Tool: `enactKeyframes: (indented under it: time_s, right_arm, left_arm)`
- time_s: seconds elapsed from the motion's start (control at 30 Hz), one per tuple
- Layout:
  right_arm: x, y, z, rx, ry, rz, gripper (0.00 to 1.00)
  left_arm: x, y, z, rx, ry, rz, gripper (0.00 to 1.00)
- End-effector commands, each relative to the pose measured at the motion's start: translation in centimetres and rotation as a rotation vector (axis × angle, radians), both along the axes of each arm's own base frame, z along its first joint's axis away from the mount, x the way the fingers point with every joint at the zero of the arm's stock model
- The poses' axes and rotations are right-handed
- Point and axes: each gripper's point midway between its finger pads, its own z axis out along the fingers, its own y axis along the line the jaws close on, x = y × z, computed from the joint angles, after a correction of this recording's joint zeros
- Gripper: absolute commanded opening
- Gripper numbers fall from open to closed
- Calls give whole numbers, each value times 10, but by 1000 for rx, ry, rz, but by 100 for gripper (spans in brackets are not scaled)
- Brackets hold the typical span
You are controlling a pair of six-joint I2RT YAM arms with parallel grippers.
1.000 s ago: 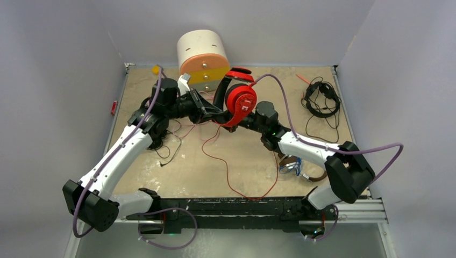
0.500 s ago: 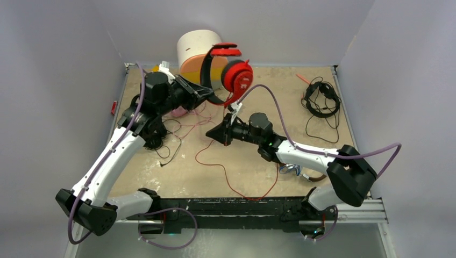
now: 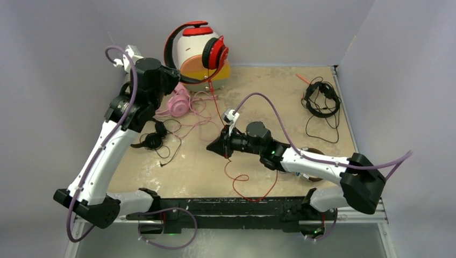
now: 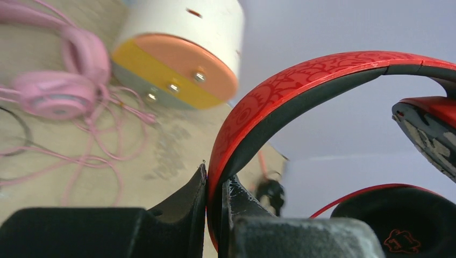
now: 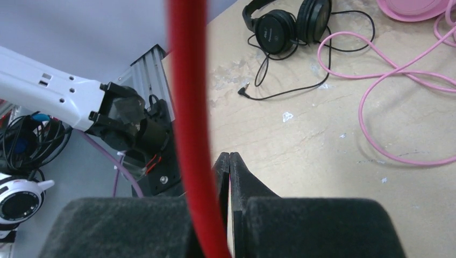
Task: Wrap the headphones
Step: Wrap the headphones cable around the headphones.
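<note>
The red headphones [image 3: 215, 52] are held up in the air above the far-left corner of the tabletop [image 3: 258, 107], just in front of the drawer box [image 3: 191, 51]. The red headband [image 4: 301, 72] is clamped between the narrow jaws of the left gripper [image 4: 215, 185], as the left wrist view shows up close, and one black ear pad [image 4: 398, 226] is seen at the lower right of that view. From above, the left gripper [image 3: 182, 79] is seen at the low end of the band, with the arc rising over the white box.

From the ear cup the red cable [image 3: 218, 110] is let down straight to the right gripper [image 3: 211, 146] near the middle of the tabletop, and beyond it loose loops are laid toward the near edge. In the right wrist view the right gripper [image 5: 229, 158] is seen with its fingers pressed flat together. The red cable [image 5: 188, 80] is drawn right past them, blurred, and whether it is pinched cannot be told.

The pink headphones [image 3: 180, 102] are left lying by the far-left corner, below the raised pair. Black headphones [image 3: 153, 138] are seen toward the left edge, and a second black pair [image 3: 321, 99] by the right edge, near the far-right corner.
</note>
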Motion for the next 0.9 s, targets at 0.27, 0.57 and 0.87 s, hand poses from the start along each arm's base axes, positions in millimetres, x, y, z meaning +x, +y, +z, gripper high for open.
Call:
enactKeyframes:
  time_s: [0.27, 0.57, 0.87]
  right_arm:
    - [-20, -6, 81, -58, -96, 10, 0]
    - [-9, -12, 109, -211, -112, -9, 0]
    - [3, -39, 91, -294, -72, -156, 0]
  left_arm:
    - [11, 76, -84, 575, 313, 275, 0]
    - [-3, 65, -127, 612, 393, 133, 0]
    - [-8, 8, -125, 504, 317, -202, 0]
